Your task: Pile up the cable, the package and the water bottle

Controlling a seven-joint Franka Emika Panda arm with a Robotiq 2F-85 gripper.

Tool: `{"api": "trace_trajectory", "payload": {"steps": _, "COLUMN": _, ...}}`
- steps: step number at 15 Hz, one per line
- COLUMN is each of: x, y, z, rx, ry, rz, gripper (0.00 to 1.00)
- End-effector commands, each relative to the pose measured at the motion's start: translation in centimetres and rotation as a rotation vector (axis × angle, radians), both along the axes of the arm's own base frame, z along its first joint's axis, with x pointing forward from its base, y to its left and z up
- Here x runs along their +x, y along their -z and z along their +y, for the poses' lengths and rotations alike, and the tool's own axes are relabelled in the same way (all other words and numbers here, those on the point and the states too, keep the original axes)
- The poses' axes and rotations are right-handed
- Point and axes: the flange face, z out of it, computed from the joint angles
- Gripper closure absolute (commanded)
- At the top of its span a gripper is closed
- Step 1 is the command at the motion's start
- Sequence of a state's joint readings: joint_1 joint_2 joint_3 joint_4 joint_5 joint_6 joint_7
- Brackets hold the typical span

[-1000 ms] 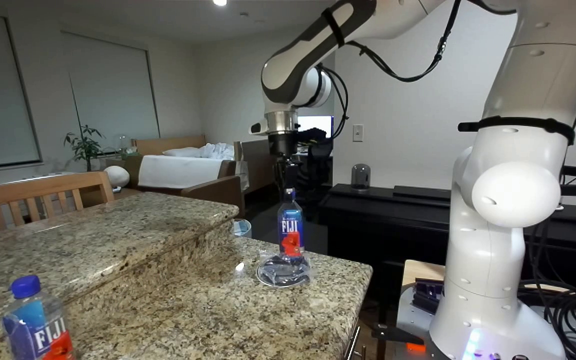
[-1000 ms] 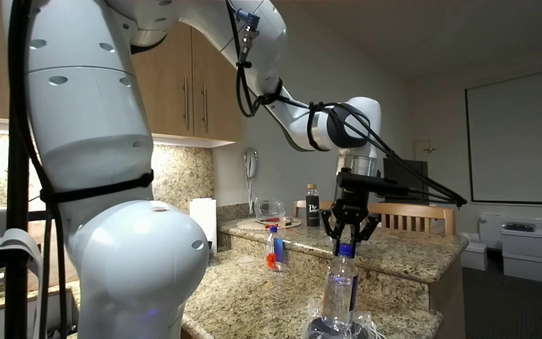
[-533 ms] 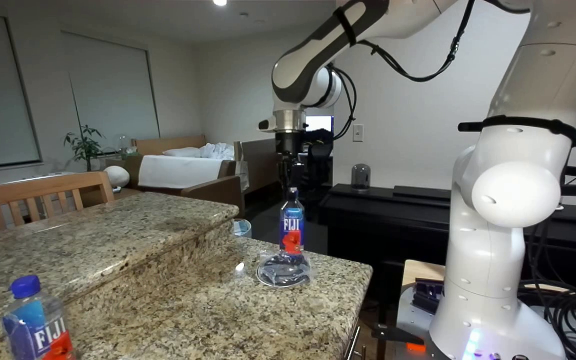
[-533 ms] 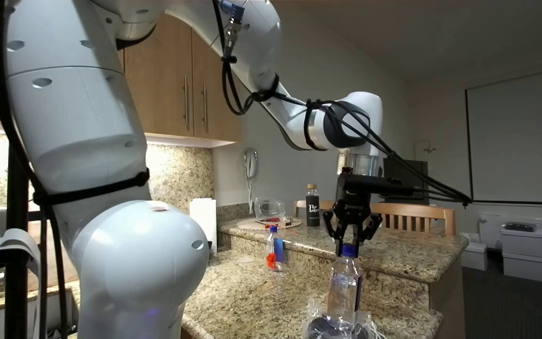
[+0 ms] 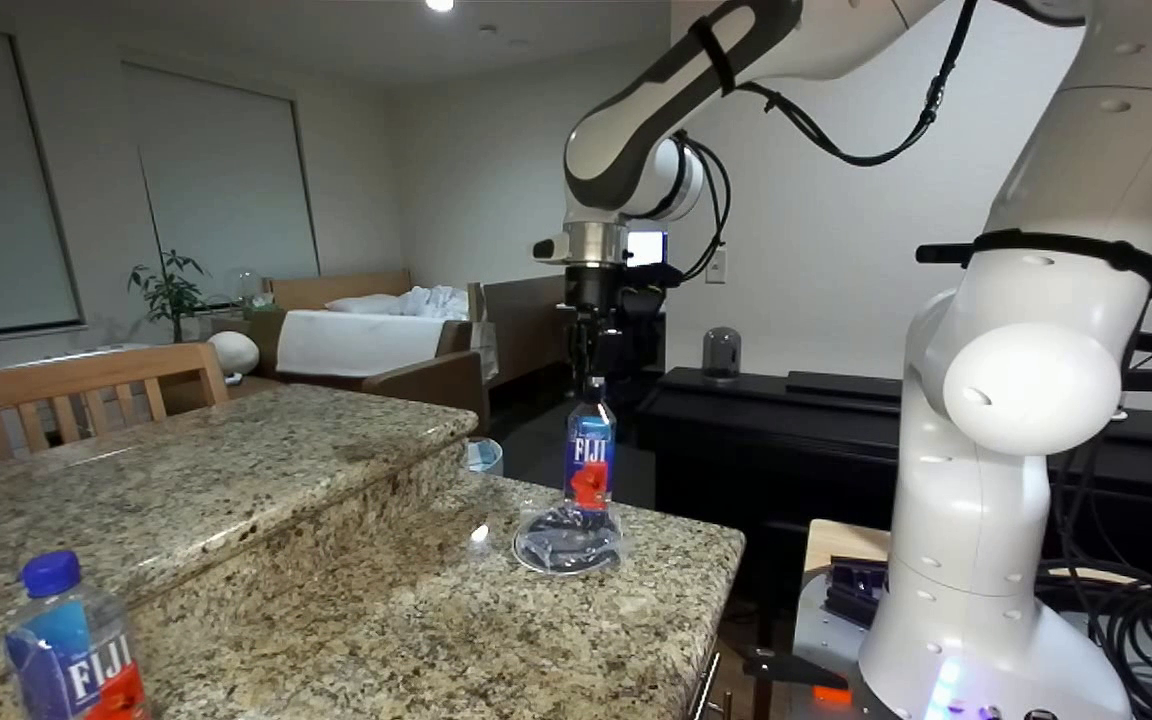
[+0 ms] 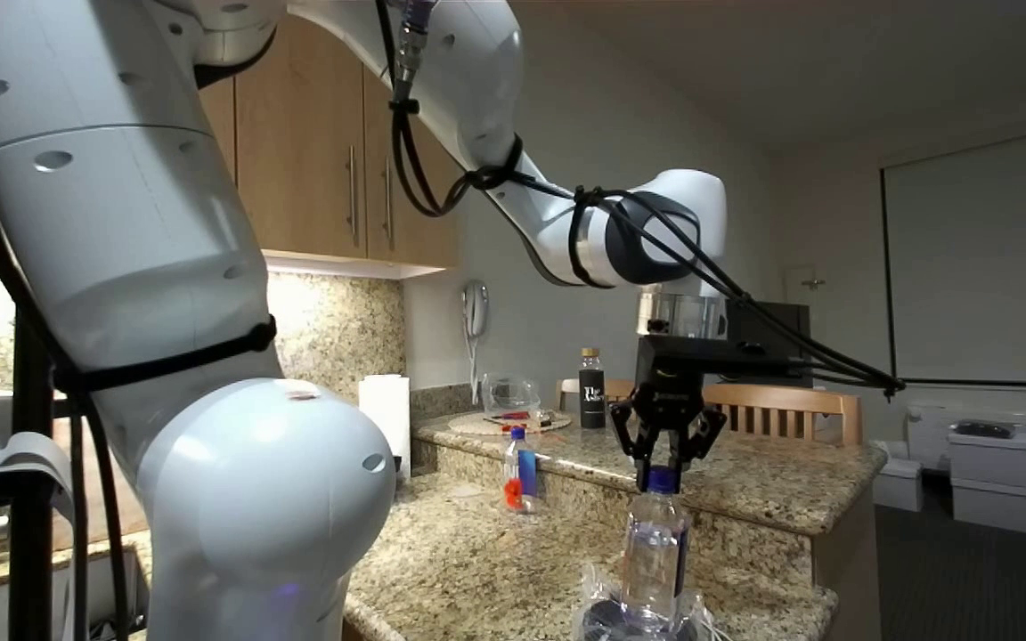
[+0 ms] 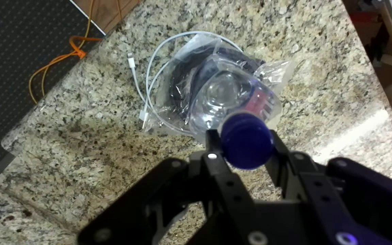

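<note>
The gripper (image 6: 661, 476) clamps the bottle (image 6: 654, 552) by its cap (image 7: 247, 141); package (image 7: 180, 76) and cable (image 7: 196, 32) lie below it. Before release, the base (image 6: 648, 618) should sit flat, centred on the package.

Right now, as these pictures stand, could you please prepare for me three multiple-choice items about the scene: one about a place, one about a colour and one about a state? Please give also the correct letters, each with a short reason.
1. Where is the white cable?
A) on a chair
B) on the counter, looping out past the edge of the package
C) on the floor

2. In the wrist view, what colour is the cap of the water bottle?
A) blue
B) red
C) white

3. How is the gripper?
A) wide open, apart from the water bottle
B) shut on the white cable
C) shut on the water bottle at its cap

1 B: the wrist view shows its loops on the counter.
2 A: the cap faces that camera, plainly blue.
3 C: the fingers meet the cap on both sides.
</note>
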State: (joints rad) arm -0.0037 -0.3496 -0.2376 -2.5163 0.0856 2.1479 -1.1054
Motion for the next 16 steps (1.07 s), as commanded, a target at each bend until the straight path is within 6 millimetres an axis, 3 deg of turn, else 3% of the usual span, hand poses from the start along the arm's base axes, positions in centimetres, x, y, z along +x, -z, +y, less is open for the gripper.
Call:
{"api": "trace_trajectory", "payload": {"steps": 1, "x": 0.0, "y": 0.1, "z": 0.0, "rx": 0.000, "ry": 0.000, "rz": 0.003, "gripper": 0.66}}
{"api": "trace_trajectory", "payload": {"steps": 2, "x": 0.0, "y": 0.1, "z": 0.0, "rx": 0.000, "ry": 0.000, "rz": 0.004, "gripper": 0.66}}
{"api": "trace_trajectory", "payload": {"steps": 3, "x": 0.0, "y": 0.1, "z": 0.0, "rx": 0.000, "ry": 0.000, "rz": 0.005, "gripper": 0.86}}
{"api": "trace_trajectory", "payload": {"steps": 4, "x": 0.1, "y": 0.1, "z": 0.0, "rx": -0.006, "ry": -0.006, "rz": 0.000, "gripper": 0.86}}
{"api": "trace_trajectory", "payload": {"steps": 5, "x": 1.5, "y": 2.4, "z": 5.0, "rx": 0.015, "ry": -0.010, "rz": -0.011, "gripper": 0.86}}
{"api": "trace_trajectory", "payload": {"steps": 7, "x": 1.9, "y": 3.1, "z": 7.0, "rx": 0.026, "ry": -0.029, "rz": -0.048, "gripper": 0.86}}
{"api": "trace_trajectory", "payload": {"steps": 8, "x": 2.2, "y": 4.0, "z": 9.7, "rx": 0.011, "ry": -0.052, "rz": -0.081, "gripper": 0.86}}
{"api": "trace_trajectory", "payload": {"steps": 11, "x": 3.2, "y": 3.5, "z": 14.1, "rx": -0.024, "ry": -0.099, "rz": -0.162, "gripper": 0.86}}
{"api": "trace_trajectory", "payload": {"steps": 13, "x": 3.6, "y": 3.7, "z": 15.8, "rx": -0.057, "ry": -0.107, "rz": -0.180, "gripper": 0.86}}
{"api": "trace_trajectory", "payload": {"steps": 16, "x": 3.7, "y": 3.4, "z": 15.6, "rx": -0.086, "ry": -0.087, "rz": -0.201, "gripper": 0.86}}
